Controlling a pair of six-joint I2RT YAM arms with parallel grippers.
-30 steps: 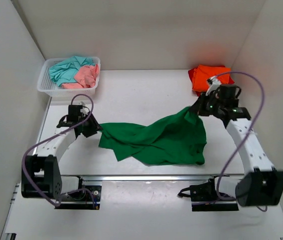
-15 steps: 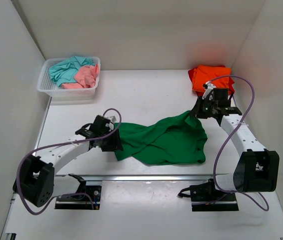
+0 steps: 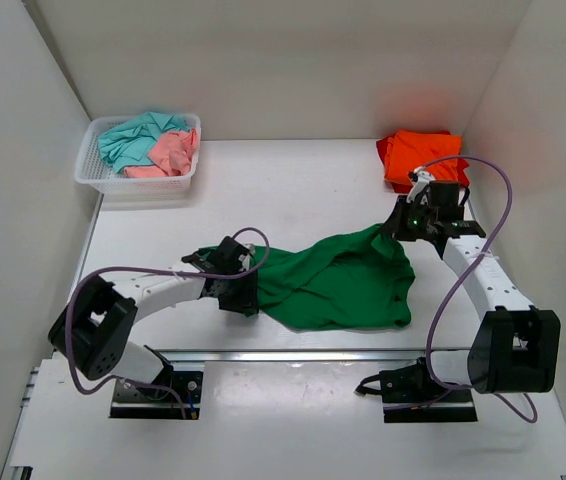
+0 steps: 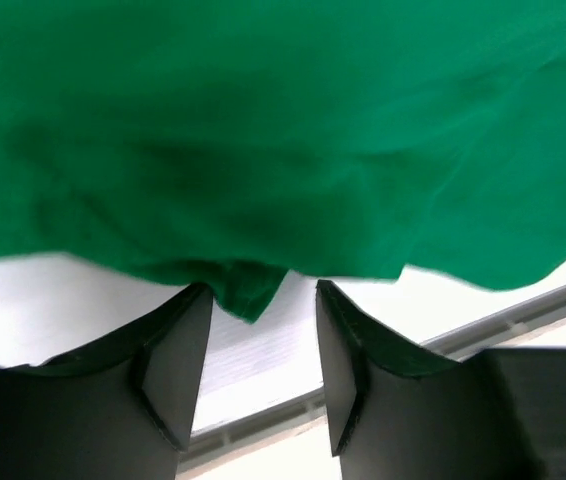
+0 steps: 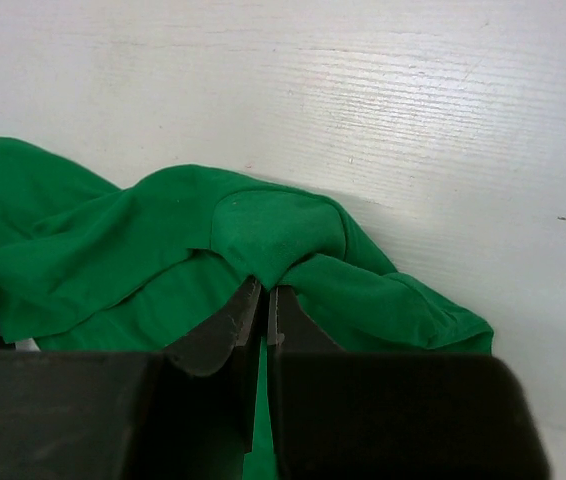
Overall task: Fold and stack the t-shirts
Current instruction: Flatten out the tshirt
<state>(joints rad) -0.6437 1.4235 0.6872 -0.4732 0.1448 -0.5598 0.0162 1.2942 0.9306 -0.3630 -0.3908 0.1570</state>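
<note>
A green t-shirt lies crumpled on the white table between the two arms. My right gripper is shut on a pinched fold at the shirt's far right corner, with its jaws pressed together on the cloth. My left gripper is at the shirt's near edge, toward its left end. It stands open, with a small tip of the green hem hanging between the fingertips and bare table showing between them. An orange t-shirt lies folded at the back right. Teal and pink t-shirts fill the basket.
A white mesh basket stands at the back left corner. White walls enclose the table on three sides. A metal rail runs along the near edge, just behind the arm bases.
My left arm has swept right and nearer along the table, and the shirt's left part lies about where it was. Its jaws stand a little wider. My right gripper has held its pinch, shifting slightly.
</note>
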